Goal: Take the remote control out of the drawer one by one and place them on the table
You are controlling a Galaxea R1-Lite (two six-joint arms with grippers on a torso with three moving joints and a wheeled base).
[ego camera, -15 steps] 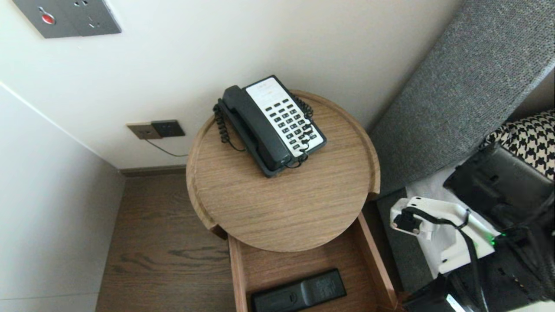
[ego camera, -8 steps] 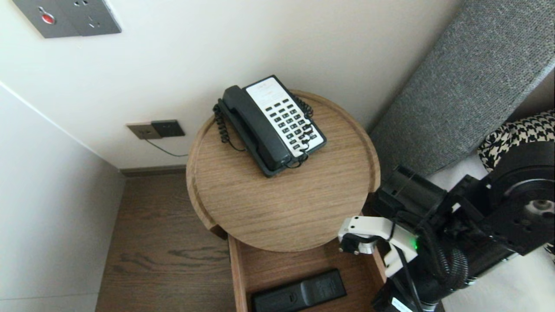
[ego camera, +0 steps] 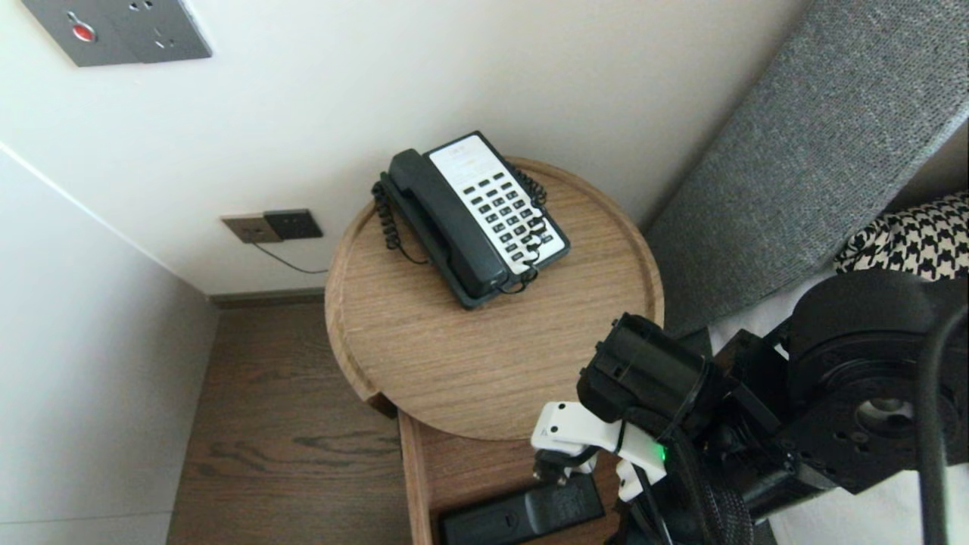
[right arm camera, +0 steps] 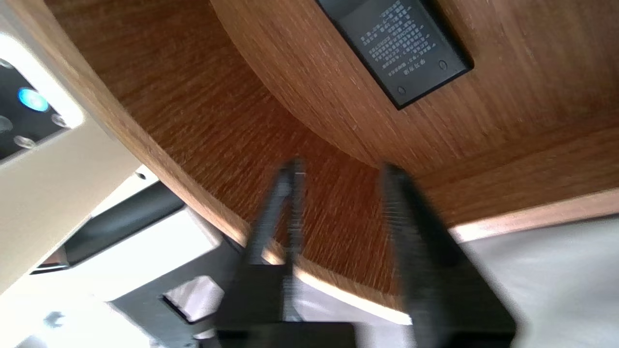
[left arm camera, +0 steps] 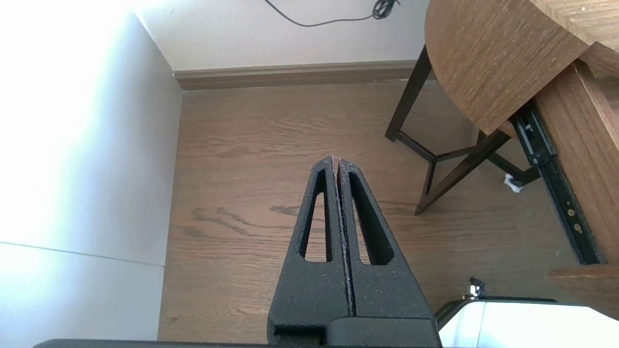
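Observation:
A round wooden side table [ego camera: 469,363] carries a black and white desk phone [ego camera: 473,216]. Under it a drawer [ego camera: 412,484] is pulled out, with a black remote [ego camera: 522,513] lying on its floor. My right arm's wrist [ego camera: 643,378] hangs over the drawer's right side, just in front of the table's edge. In the right wrist view my right gripper [right arm camera: 342,169] is open and empty over wood, with the remote [right arm camera: 394,48] a short way beyond its tips. My left gripper [left arm camera: 337,159] is shut and empty, parked above the wooden floor beside the table.
Grey upholstery [ego camera: 802,166] and a houndstooth cushion [ego camera: 916,238] stand right of the table. A wall with sockets [ego camera: 272,225] lies behind it, and a pale panel [ego camera: 83,363] closes the left. The table's dark legs [left arm camera: 435,164] and drawer rail [left arm camera: 551,179] show near my left gripper.
My right arm has swung in from the lower right, moving leftward until its wrist is over the drawer's right side. Phone, remote and left arm have stayed put.

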